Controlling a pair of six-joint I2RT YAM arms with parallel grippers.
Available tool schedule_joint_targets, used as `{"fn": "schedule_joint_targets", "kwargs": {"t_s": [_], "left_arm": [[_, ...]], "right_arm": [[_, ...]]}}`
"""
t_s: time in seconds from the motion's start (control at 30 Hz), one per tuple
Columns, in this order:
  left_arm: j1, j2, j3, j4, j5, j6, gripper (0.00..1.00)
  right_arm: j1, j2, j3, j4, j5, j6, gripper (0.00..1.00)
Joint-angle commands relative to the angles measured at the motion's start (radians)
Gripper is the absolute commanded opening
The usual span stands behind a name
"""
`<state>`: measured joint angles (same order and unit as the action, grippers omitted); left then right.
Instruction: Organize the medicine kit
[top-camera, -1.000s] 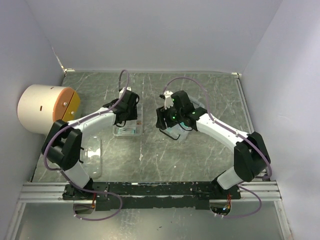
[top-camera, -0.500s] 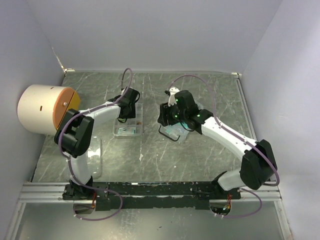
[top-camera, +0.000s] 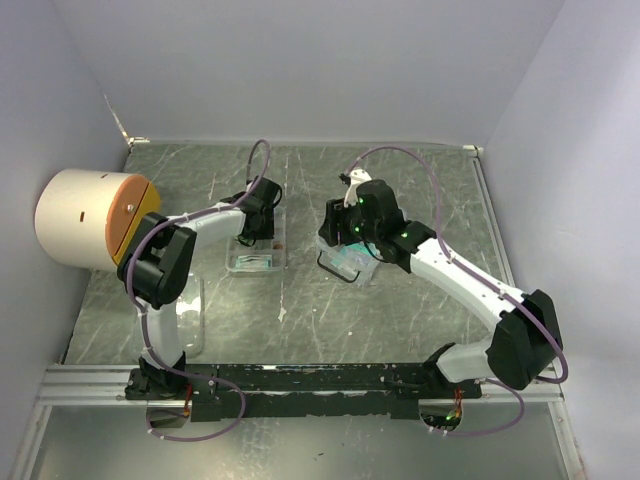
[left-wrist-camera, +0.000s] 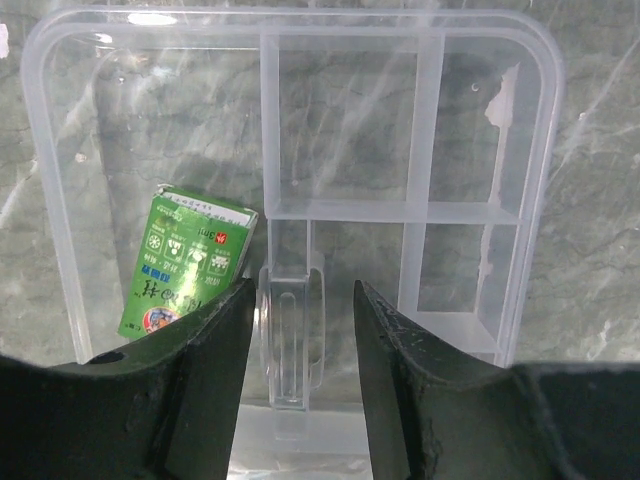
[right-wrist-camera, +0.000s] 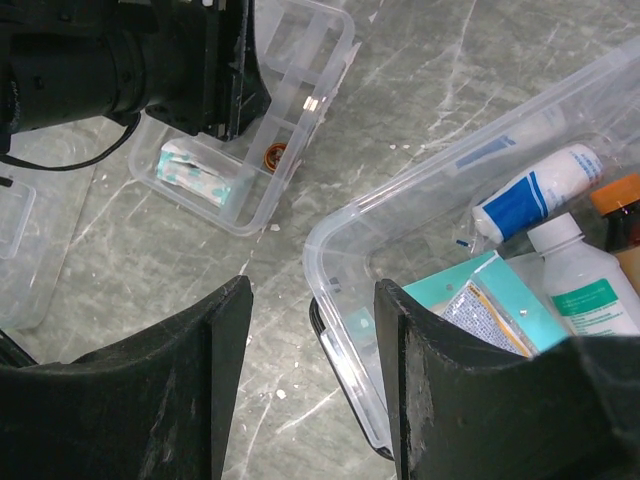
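Gripping the divided tray to lift it seems to be the step in hand. The medicine kit's clear case (right-wrist-camera: 345, 225) sits at the lower right of the right wrist view, holding a blue-and-white tube (right-wrist-camera: 535, 190), a white bottle (right-wrist-camera: 585, 290) and a teal box (right-wrist-camera: 455, 285). Its divided tray (left-wrist-camera: 540, 200) lies apart on the counter (right-wrist-camera: 420, 90), with a green packet (left-wrist-camera: 185, 262) in the left compartment. The left fingers (left-wrist-camera: 215, 380) are spread either side of the tray's small clear tab (left-wrist-camera: 290, 330), not visibly pinching it. The right fingers (right-wrist-camera: 200, 380) are spread over the case's corner, holding nothing. Next, I judge, the left arm needs to pinch the tab and lift the tray.
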<state>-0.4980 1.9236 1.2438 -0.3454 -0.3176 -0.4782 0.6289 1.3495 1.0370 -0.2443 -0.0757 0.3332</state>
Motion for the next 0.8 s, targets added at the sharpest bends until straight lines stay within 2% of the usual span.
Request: {"fn": "schedule_joint_targets", "kwargs": {"t_s": [0.0, 0.2, 0.53, 0.77], "left_arm": [[0.009, 0.023, 0.031, -0.006, -0.008, -0.006, 0.54], [0.009, 0.044, 0.034, -0.011, -0.009, -0.013, 0.46], [0.006, 0.060, 0.063, -0.050, -0.057, 0.020, 0.23], [0.006, -0.043, 0.071, -0.098, -0.046, 0.063, 0.21]], "right_arm": [[0.004, -0.036, -0.018, 0.020, 0.025, 0.018, 0.52], [0.004, -0.067, -0.029, 0.028, 0.072, 0.053, 0.53], [-0.001, -0.176, -0.097, -0.037, 0.430, 0.222, 0.55], [-0.045, -0.220, -0.094, -0.185, 0.630, 0.286, 0.60]]}}
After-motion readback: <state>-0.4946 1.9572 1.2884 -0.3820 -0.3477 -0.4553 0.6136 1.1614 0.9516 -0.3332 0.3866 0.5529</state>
